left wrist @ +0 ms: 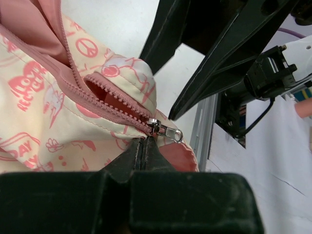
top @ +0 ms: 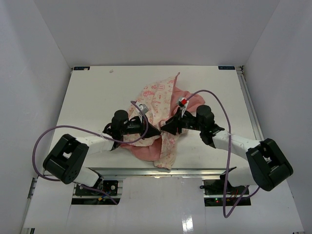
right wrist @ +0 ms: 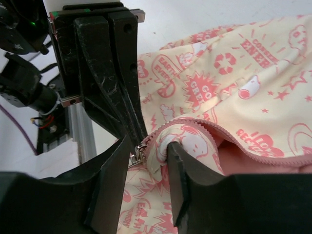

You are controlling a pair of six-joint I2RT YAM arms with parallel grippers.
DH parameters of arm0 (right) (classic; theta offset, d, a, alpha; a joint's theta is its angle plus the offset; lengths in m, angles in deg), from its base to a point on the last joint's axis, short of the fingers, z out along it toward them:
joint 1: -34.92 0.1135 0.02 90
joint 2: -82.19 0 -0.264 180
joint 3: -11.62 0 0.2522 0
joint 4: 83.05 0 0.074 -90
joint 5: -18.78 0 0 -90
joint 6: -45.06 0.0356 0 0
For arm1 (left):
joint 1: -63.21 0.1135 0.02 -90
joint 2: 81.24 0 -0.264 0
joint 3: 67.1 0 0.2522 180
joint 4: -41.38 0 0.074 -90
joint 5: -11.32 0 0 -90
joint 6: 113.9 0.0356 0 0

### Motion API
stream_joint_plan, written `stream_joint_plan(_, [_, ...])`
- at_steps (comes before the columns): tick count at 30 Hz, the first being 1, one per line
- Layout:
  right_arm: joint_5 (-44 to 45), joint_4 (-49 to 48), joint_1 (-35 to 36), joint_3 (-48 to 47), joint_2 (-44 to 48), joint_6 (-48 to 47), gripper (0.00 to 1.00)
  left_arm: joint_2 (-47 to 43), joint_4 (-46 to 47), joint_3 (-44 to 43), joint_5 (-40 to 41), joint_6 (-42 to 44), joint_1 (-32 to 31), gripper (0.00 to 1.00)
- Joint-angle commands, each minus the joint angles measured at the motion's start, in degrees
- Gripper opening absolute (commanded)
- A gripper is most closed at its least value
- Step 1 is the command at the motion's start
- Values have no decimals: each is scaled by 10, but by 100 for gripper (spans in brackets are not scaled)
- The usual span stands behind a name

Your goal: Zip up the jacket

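The jacket (top: 158, 100) lies mid-table, cream with pink print, with salmon lining showing at its near hem. Both grippers meet at its lower front. My left gripper (left wrist: 145, 141) is shut, pinching the jacket fabric (left wrist: 39, 97) just below the silver zipper slider (left wrist: 156, 126); the pull tab (left wrist: 173, 132) sticks out to the right. My right gripper (right wrist: 146, 151) is open, its jaws straddling the slider (right wrist: 139, 153) and a fold of jacket (right wrist: 234, 73). One finger (right wrist: 178, 170) presses into that fold. Above the slider the pink zipper strip (left wrist: 73, 78) is open.
The white table (top: 87, 97) ends just in front of the grippers at its near edge, where a metal rail (left wrist: 202, 131) runs. Purple cables (top: 209, 95) loop over both arms. White walls enclose the table on three sides.
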Motion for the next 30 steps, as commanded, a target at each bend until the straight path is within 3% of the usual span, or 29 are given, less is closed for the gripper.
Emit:
stream_joint_plan(1, [99, 72, 1, -4, 67, -75, 45, 11, 12, 9, -72, -45, 0, 0])
stream_joint_plan(8, [204, 169, 11, -40, 140, -147, 52, 24, 30, 14, -121, -85, 14, 0])
stream_joint_plan(14, [221, 202, 48, -35, 174, -280, 50, 25, 24, 13, -137, -99, 20, 0])
stream_joint_plan(22, [199, 102, 138, 114, 286, -410, 57, 30, 80, 27, -174, -146, 36, 0])
stream_joint_plan(30, [325, 44, 249, 144, 273, -503, 57, 36, 108, 35, -183, -164, 41, 0])
